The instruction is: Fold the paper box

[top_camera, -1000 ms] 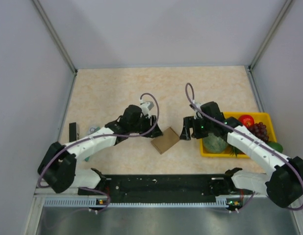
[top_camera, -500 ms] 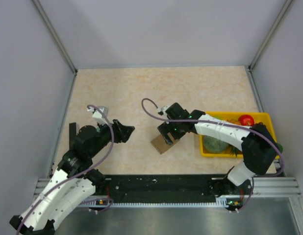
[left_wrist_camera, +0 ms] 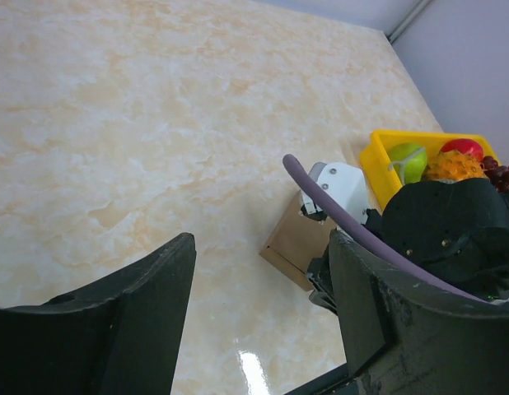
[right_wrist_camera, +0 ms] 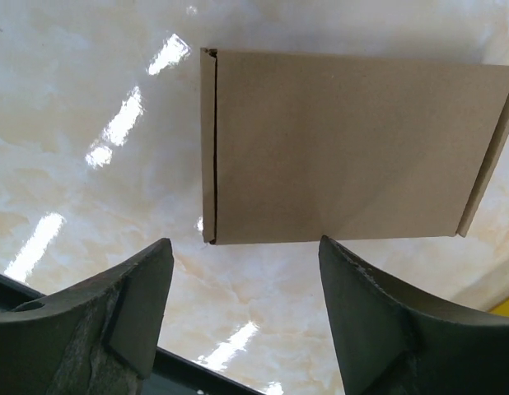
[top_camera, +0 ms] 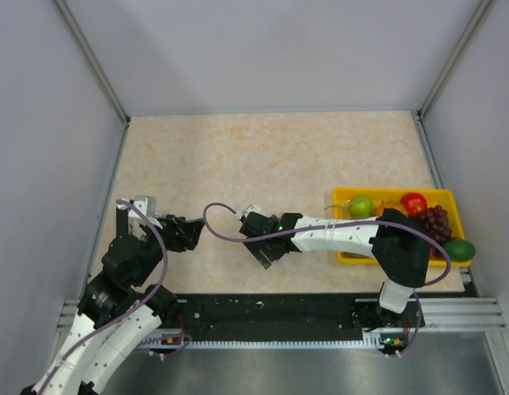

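The paper box (right_wrist_camera: 345, 148) is a flat brown cardboard carton lying on the marble table, with a folded edge showing along its left side. My right gripper (right_wrist_camera: 245, 247) hovers open just off the box's near edge, and nothing is between its fingers. In the top view the right gripper (top_camera: 261, 249) and its wrist cover most of the box. My left gripper (top_camera: 189, 233) stands open well to the left of the box, holding nothing. From the left wrist view the box (left_wrist_camera: 297, 240) peeks out under the right wrist, beyond the open left gripper (left_wrist_camera: 263, 247).
A yellow tray (top_camera: 345, 197) with fruit stands at the right, beside the right arm. A tall, narrow black object (top_camera: 123, 220) stands at the table's left edge, close to the left arm. The black rail (top_camera: 271, 313) runs along the near edge.
The left arm has pulled back to the left, away from the box. The right arm has swung left from the tray side to over the box.
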Controlling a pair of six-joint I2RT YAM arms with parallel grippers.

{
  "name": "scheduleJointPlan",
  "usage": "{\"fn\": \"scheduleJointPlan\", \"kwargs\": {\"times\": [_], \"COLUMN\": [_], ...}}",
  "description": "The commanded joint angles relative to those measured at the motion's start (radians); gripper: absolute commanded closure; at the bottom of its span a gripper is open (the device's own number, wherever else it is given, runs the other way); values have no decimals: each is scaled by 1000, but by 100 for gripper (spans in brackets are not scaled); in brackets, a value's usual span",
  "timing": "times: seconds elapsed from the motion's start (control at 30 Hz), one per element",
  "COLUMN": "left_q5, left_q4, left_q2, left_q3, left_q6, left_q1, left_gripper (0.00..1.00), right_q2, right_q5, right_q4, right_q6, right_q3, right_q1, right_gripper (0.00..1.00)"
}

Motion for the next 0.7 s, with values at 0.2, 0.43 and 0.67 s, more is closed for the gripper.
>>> {"fn": "scheduleJointPlan", "kwargs": {"times": [0.2, 0.43, 0.67], "left_q5": [14, -9, 2], "left_q4": [-18, -38, -19], "left_q2": [-47, -58, -49], "left_q3": [42, 71, 74], "left_q6": [0, 9, 5], "left_q1": [2, 2, 2], "left_gripper": [30, 30, 30], "right_q2": [80, 119, 198], "right_q5": [194, 274, 262], "right_q4": [-6, -6, -6], "right_q6": [90, 55, 21], "right_q3": [76, 93, 178], "right_q1": [25, 22, -87], "right_gripper": [35, 39, 43]}}
